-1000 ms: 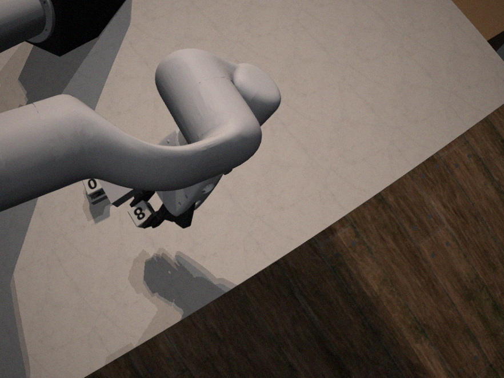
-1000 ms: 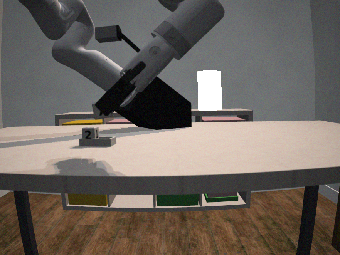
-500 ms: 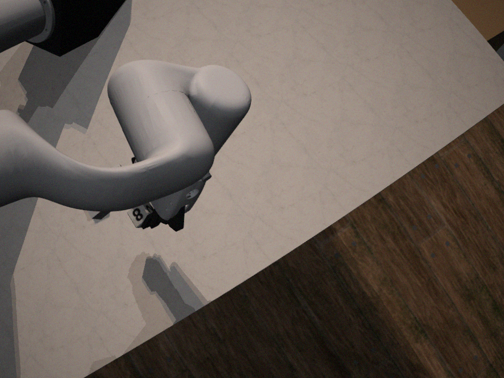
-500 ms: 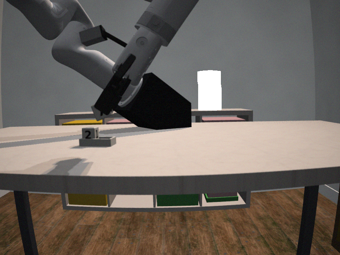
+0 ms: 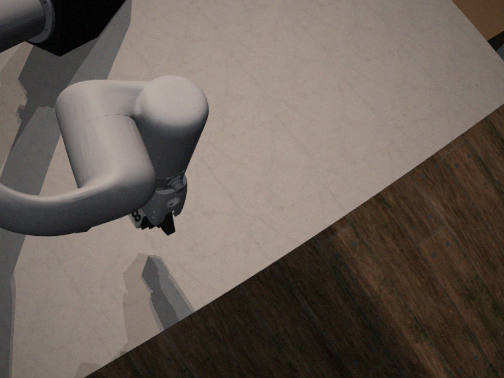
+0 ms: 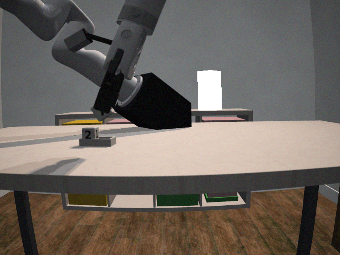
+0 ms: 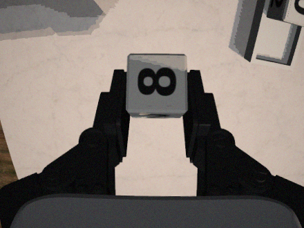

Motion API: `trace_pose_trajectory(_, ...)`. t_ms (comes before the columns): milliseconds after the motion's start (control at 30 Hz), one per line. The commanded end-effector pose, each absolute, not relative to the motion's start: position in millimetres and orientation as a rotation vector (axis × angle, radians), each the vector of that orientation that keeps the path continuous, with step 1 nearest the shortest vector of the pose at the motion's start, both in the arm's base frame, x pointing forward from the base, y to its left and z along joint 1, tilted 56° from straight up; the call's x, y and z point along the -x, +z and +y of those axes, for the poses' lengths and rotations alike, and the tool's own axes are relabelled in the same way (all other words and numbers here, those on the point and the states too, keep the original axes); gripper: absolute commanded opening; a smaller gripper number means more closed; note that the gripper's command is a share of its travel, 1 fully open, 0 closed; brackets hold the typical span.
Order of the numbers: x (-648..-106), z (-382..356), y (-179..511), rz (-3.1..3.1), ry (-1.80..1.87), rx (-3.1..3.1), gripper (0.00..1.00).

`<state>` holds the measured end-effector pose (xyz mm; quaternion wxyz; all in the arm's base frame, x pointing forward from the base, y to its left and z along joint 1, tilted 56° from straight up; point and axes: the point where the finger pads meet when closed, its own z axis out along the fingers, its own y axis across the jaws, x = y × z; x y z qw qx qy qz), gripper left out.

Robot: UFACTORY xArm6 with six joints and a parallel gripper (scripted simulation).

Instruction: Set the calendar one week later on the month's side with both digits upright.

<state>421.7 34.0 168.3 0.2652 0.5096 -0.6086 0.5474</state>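
The loose cube (image 5: 136, 215) (image 6: 101, 115) (image 7: 157, 83), pale grey with a bold black 8 on one face, is raised above the level of the tray (image 6: 96, 142) (image 7: 255, 34) and to one side of it, tilted in the exterior view. The gripper (image 5: 154, 226) (image 6: 102, 110) (image 7: 156, 88) is clamped on it, one finger against each of two opposite sides. The tray, grey and low-walled, sits flat on the table (image 5: 325, 121) (image 6: 192, 148) (image 7: 69, 86). It contains a second cube (image 6: 89, 133) (image 7: 294, 13) at one end, showing an upright 2 and, on the adjoining side, a 1; the tray's other end is unfilled.

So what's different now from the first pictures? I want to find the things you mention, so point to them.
The arm (image 5: 175, 101) (image 6: 131, 32) swung over, so the gripper (image 5: 154, 225) (image 6: 103, 109) (image 7: 156, 88) points more steeply down. Nothing was grabbed or let go: it's holding the 8 cube (image 5: 136, 215) (image 6: 98, 116) (image 7: 157, 103), same as before. The tray (image 6: 94, 142) (image 7: 255, 34) and the cube in it (image 6: 87, 133) (image 7: 291, 12) stayed put.
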Motion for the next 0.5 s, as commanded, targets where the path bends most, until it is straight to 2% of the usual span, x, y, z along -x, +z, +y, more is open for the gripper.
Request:
trace_pose_trajectory(0, -422.2, 34.2, 171.0, -1.724, 1.42, -1.496, 0.29)
trace_pose_trajectory(467, -420.4, 32.2, 173.4, -1.817, 1.325, -1.652, 0.29)
